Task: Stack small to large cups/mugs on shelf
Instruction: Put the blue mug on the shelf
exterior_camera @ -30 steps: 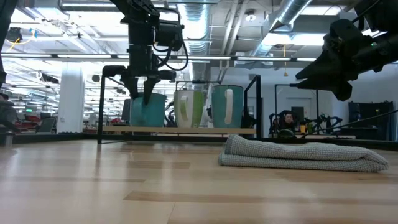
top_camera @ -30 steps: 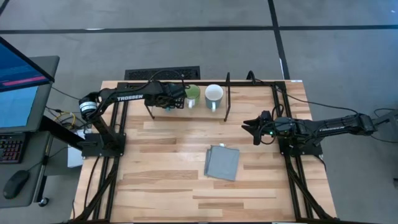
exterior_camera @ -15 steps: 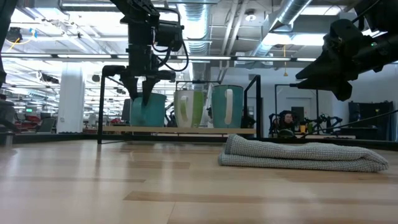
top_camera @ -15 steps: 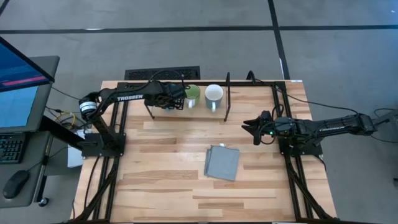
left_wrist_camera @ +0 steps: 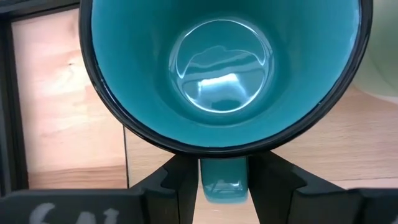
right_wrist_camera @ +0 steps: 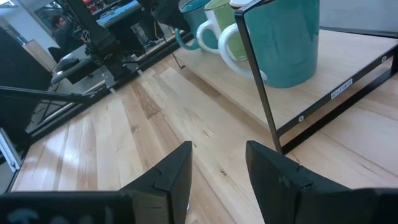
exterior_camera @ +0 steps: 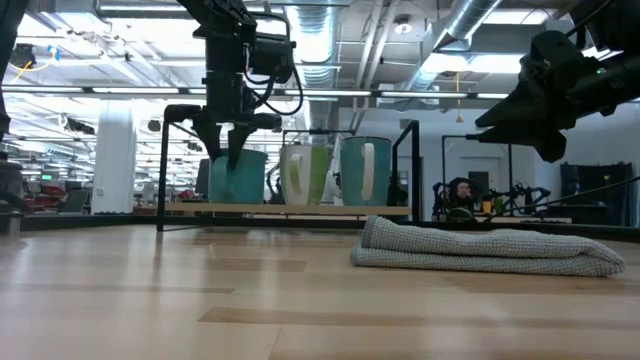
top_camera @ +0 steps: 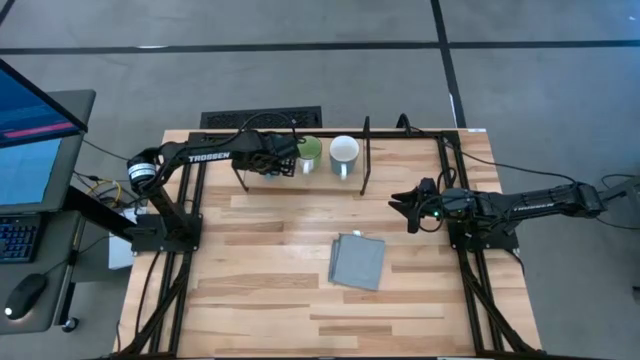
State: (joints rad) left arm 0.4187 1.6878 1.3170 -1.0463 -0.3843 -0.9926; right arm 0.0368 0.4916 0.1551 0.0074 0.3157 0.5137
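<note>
On the shelf (exterior_camera: pixel 290 209), the left gripper (left_wrist_camera: pixel 222 180) is pinching the handle of the teal-blue mug (left_wrist_camera: pixel 224 68); beside it are sitting the light-green mug (top_camera: pixel 309 152) and a white-lined mug (top_camera: pixel 344 153). Past the grey cloth (top_camera: pixel 357 261), the right gripper (right_wrist_camera: pixel 217 163) is hovering, jaws parted.

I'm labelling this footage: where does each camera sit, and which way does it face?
High: overhead, straight down on the table, both arms.
Low: table height, level across to the shelf; arms enter from above.
Left wrist: down into the teal mug; left gripper straddles its handle.
Right wrist: right gripper open, facing the shelf.
All four show the mugs.
</note>
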